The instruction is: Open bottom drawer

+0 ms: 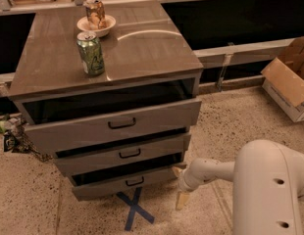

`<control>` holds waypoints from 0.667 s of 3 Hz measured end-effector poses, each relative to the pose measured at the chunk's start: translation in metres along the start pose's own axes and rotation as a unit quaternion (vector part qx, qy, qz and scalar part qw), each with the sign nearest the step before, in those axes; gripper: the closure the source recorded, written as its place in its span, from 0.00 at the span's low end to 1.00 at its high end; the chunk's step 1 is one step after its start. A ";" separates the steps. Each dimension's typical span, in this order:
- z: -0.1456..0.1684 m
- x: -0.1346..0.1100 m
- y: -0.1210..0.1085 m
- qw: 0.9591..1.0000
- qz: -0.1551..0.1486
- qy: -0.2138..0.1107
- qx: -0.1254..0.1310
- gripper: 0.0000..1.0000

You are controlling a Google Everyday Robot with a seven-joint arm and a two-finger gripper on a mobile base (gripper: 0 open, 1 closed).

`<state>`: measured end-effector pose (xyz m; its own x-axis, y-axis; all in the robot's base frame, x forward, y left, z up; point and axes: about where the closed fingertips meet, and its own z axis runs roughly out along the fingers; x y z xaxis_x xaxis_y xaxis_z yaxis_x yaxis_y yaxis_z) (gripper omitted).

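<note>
The bottom drawer (108, 186) is the lowest and slimmest of three grey-brown drawers in the cabinet (142, 48). It has a small black bar handle (135, 182) and stands pulled out a little, with a dark gap above its front. My gripper (180, 185) is low near the floor, just right of the drawer's right end. Its two tan fingers are spread apart, one (177, 171) by the drawer's corner and one (181, 199) pointing down. It holds nothing.
The middle drawer (123, 154) and top drawer (117, 125) also stand partly out. A green can (91, 53) and a bowl holding another can (96, 21) sit on the cabinet top. A blue tape X (135, 208) marks the floor. A cardboard box (288, 80) stands at right.
</note>
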<state>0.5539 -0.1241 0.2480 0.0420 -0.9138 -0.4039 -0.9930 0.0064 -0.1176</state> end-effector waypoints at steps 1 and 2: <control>0.026 0.005 -0.007 1.000 0.003 -0.002 -0.014 0.00; 0.041 0.002 -0.031 1.000 -0.013 -0.011 -0.010 0.00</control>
<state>0.5892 -0.1093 0.2135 0.0706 -0.9046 -0.4204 -0.9936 -0.0265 -0.1098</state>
